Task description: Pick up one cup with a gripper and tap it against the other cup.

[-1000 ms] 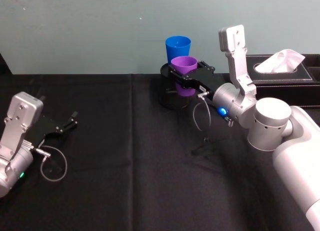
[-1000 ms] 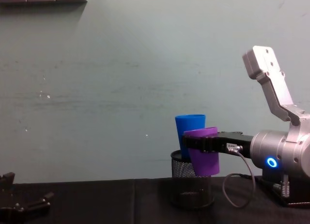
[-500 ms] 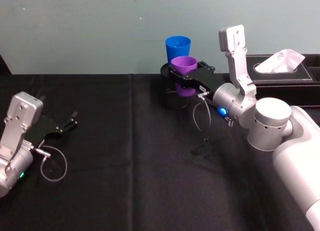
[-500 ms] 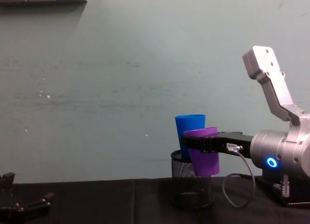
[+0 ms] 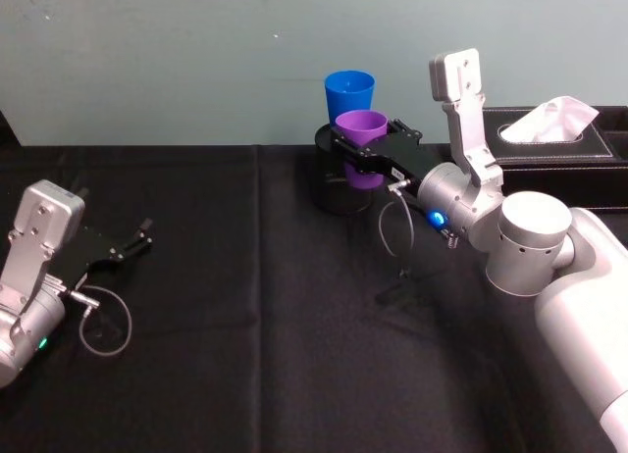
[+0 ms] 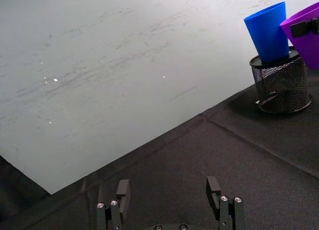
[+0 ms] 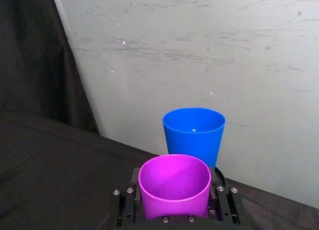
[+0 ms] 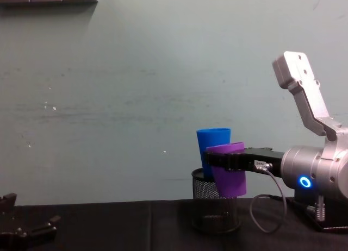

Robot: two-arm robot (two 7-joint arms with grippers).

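Observation:
My right gripper (image 5: 361, 157) is shut on the purple cup (image 5: 362, 129) and holds it upright above the table. The cup hangs right beside the blue cup (image 5: 350, 88), which stands in a black mesh pen holder (image 5: 330, 192) near the back wall. In the chest view the purple cup (image 8: 230, 179) overlaps the blue cup (image 8: 212, 143); whether they touch I cannot tell. In the right wrist view the purple cup (image 7: 174, 184) sits between the fingers with the blue cup (image 7: 194, 133) just behind it. At the far left, low over the table, my left gripper (image 5: 139, 239) rests open.
A black tissue box (image 5: 561, 141) stands at the back right, behind my right arm. The teal wall rises directly behind the mesh holder (image 8: 215, 214). A black cloth (image 5: 255, 316) covers the table. Cable loops hang from both wrists.

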